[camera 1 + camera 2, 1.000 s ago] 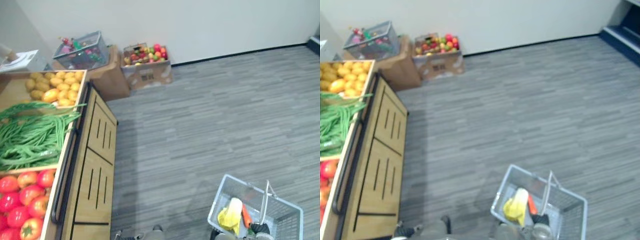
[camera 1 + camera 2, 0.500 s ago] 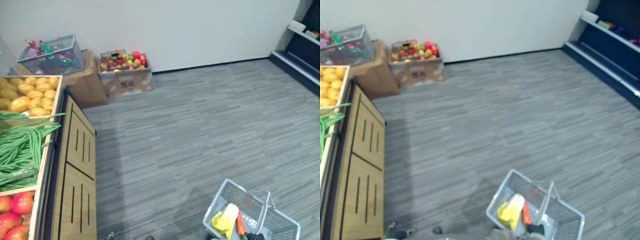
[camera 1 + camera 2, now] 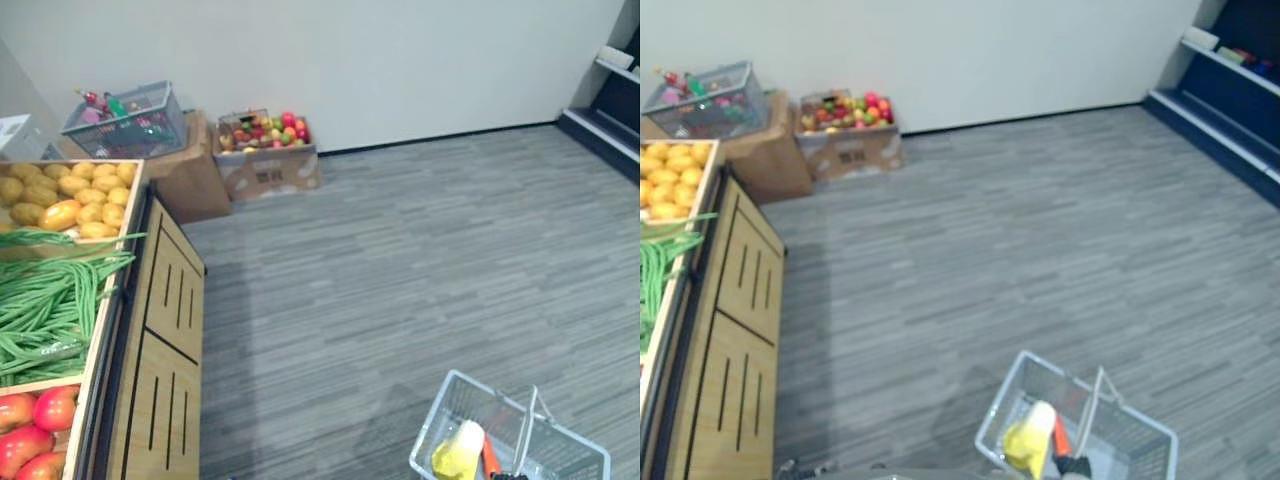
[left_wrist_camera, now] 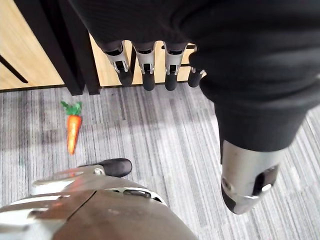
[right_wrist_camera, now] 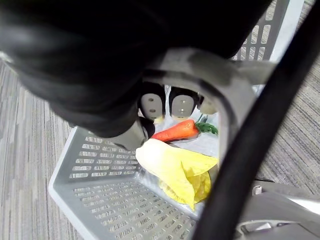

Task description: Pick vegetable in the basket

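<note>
Orange carrot lay on the floor by the wooden stand, looking stiff, light, best pinched mid-body. Left robot hand hung slack and empty; right robot hand clutched the basket handle.

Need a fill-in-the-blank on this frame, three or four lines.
The basket holds a carrot and a ____ vegetable. The right hand grips the basket's ____. A second carrot lies on the ____ near the open left hand. Missing: yellow; handle; floor.
</note>
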